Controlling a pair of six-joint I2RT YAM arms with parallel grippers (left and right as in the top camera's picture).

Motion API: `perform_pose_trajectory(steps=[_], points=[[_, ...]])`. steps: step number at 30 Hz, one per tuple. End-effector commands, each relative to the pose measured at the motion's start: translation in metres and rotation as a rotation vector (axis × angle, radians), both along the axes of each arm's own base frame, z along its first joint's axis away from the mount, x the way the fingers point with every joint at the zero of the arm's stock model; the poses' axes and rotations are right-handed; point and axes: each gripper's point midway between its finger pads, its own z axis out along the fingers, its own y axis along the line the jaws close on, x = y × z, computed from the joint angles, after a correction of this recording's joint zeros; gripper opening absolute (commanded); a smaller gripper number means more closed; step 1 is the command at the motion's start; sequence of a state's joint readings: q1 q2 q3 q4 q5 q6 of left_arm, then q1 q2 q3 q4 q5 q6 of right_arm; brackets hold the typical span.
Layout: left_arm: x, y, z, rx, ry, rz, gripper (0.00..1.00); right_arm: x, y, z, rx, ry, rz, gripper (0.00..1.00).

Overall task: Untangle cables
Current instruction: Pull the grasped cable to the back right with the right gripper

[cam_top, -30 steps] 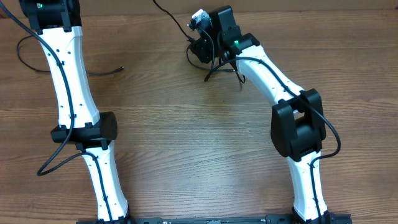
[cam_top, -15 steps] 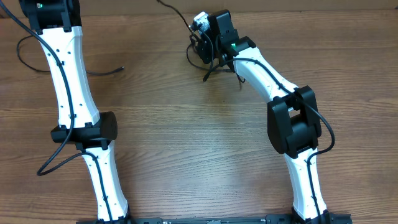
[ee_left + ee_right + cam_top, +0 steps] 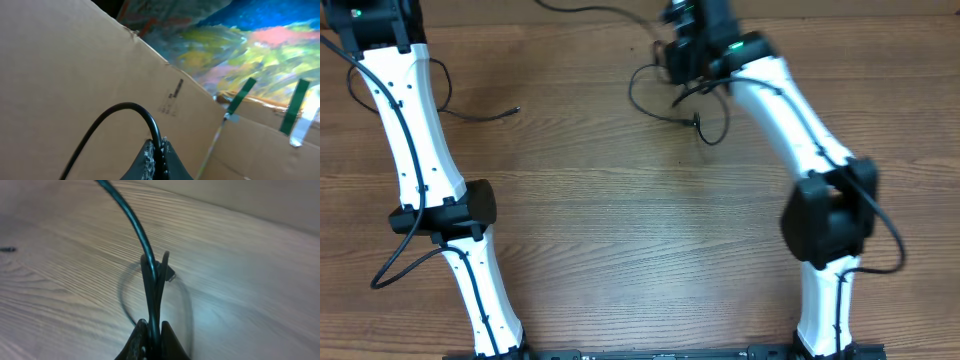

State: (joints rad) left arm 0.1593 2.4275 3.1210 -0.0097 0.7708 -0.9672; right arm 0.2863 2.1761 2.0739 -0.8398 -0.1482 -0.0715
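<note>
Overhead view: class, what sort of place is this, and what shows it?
Probably a robotics lab or test bench. Two white robot arms reach over a wood-grain table with loose black cables on it, and the left wrist view shows cardboard with green tape.

White links, black elbow joints, black pincers, thin black wiring alongside.

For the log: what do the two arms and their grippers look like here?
Both the left arm and the right arm are white and curved, with black joint blocks. A thin black wire runs along each. A small green light glows near the right wrist. The gripper fingers are black.
</note>
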Motion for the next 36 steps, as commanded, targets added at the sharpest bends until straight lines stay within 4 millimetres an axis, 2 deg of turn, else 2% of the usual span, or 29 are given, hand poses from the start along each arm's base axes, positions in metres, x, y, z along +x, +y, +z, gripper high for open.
perform_pose_trajectory(steps=[1,3,4,6,7,9,10,11,15,18,20,23,25,27,30,33,36], points=[[-0.023,0.016,0.027,0.040,-0.102,0.093,0.04,0.004,-0.064,0.026,0.109,0.040,-0.145,0.04],[-0.019,0.029,0.025,0.039,-0.090,0.130,0.04,-0.001,-0.088,0.023,0.192,0.111,-0.178,0.04],[-0.017,0.034,0.022,0.043,-0.079,0.145,0.04,-0.004,-0.094,0.024,0.234,0.131,-0.173,0.04],[-0.012,0.045,0.016,0.054,-0.051,0.172,0.04,-0.009,-0.105,0.035,0.386,0.164,-0.128,0.04],[-0.010,0.047,0.013,0.056,-0.039,0.178,0.04,-0.011,-0.108,0.042,0.449,0.169,-0.103,0.05],[-0.007,0.051,0.008,0.054,-0.008,0.183,0.04,-0.015,-0.113,0.056,0.564,0.171,-0.051,0.15],[-0.006,0.051,0.007,0.053,0.001,0.183,0.04,-0.017,-0.115,0.064,0.616,0.170,-0.025,0.14],[-0.005,0.051,0.006,0.055,0.003,0.183,0.05,-0.019,-0.116,0.069,0.649,0.167,-0.006,0.05],[-0.006,0.051,0.006,0.062,-0.005,0.185,0.04,-0.025,-0.113,0.096,0.792,0.144,0.098,0.04],[-0.006,0.054,0.010,0.063,-0.029,0.211,0.04,-0.013,-0.127,0.080,0.692,0.124,0.002,0.04],[-0.009,0.062,0.016,0.057,-0.054,0.237,0.04,-0.003,-0.148,0.060,0.586,0.138,-0.153,0.04],[-0.016,0.080,0.027,0.048,-0.113,0.293,0.04,0.007,-0.192,0.032,0.402,0.147,-0.417,0.04],[-0.020,0.096,0.033,0.036,-0.130,0.339,0.04,0.009,-0.219,0.020,0.286,0.133,-0.532,0.04],[-0.022,0.113,0.035,0.032,-0.135,0.387,0.04,0.009,-0.231,0.016,0.238,0.124,-0.576,0.05],[-0.026,0.137,0.036,0.032,-0.139,0.444,0.04,0.010,-0.232,0.015,0.247,0.125,-0.574,0.11],[-0.026,0.151,0.032,0.031,-0.114,0.468,0.04,0.009,-0.219,0.018,0.309,0.141,-0.522,0.16],[-0.023,0.154,0.027,0.031,-0.086,0.467,0.04,0.008,-0.202,0.025,0.389,0.156,-0.452,0.33]])
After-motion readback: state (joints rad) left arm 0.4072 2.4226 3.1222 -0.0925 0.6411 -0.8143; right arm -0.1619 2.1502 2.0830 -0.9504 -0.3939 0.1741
